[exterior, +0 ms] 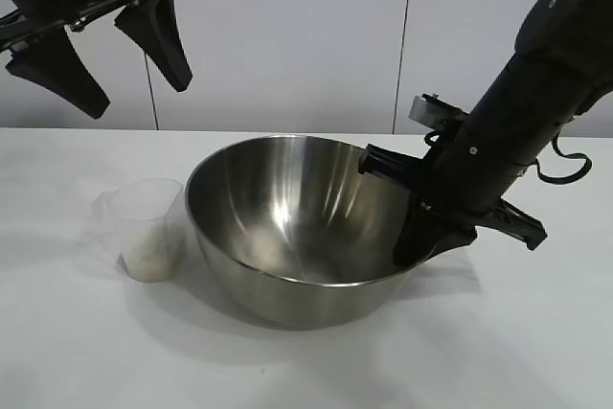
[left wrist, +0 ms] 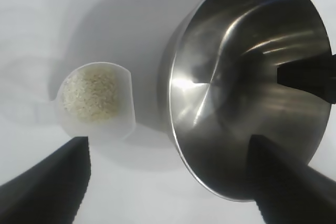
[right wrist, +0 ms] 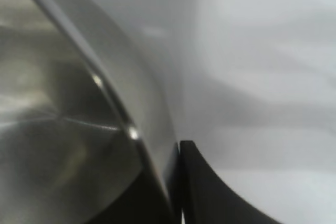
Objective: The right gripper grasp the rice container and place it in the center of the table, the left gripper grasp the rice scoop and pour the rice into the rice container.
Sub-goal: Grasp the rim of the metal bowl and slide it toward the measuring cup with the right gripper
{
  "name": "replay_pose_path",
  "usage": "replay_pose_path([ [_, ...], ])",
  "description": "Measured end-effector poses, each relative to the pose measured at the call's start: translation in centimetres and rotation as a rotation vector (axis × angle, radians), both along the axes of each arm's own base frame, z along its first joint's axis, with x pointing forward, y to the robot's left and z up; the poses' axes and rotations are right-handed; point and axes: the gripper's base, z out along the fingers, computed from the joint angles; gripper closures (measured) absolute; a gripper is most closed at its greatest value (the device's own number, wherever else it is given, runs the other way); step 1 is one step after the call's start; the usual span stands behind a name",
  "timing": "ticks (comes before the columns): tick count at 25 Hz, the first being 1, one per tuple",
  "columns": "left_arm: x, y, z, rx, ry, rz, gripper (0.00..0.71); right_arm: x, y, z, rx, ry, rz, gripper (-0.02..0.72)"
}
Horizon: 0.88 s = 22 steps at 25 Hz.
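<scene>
The rice container, a large shiny steel bowl, rests on the white table near its middle. My right gripper is shut on the bowl's right rim, one finger inside and one outside; the right wrist view shows the rim pinched between its fingers. The rice scoop, a frosted cup with rice in its bottom, stands just left of the bowl. My left gripper hangs open and empty high above the scoop. In the left wrist view its gripper spans scoop and bowl.
A pale wall stands behind the table's back edge. Bare white tabletop lies in front of the bowl and to both sides.
</scene>
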Motion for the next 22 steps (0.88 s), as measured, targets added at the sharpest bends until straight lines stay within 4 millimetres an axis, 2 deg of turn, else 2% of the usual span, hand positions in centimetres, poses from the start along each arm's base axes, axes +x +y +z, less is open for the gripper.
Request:
replay_pose_path([
  [6, 0.00, 0.00, 0.00, 0.000, 0.000, 0.000, 0.124, -0.04, 0.01, -0.01, 0.002, 0.006, -0.005, 0.678],
  [8, 0.00, 0.00, 0.00, 0.000, 0.000, 0.000, 0.124, -0.03, 0.05, 0.07, 0.007, 0.008, -0.009, 0.624],
  [13, 0.00, 0.00, 0.00, 0.000, 0.000, 0.000, 0.124, -0.29, 0.10, 0.15, 0.012, 0.031, 0.003, 0.392],
  [14, 0.00, 0.00, 0.00, 0.000, 0.000, 0.000, 0.124, -0.32, 0.09, 0.18, 0.011, 0.032, 0.006, 0.369],
  [22, 0.00, 0.00, 0.00, 0.000, 0.000, 0.000, 0.124, -0.43, 0.01, 0.25, 0.008, 0.042, 0.015, 0.332],
])
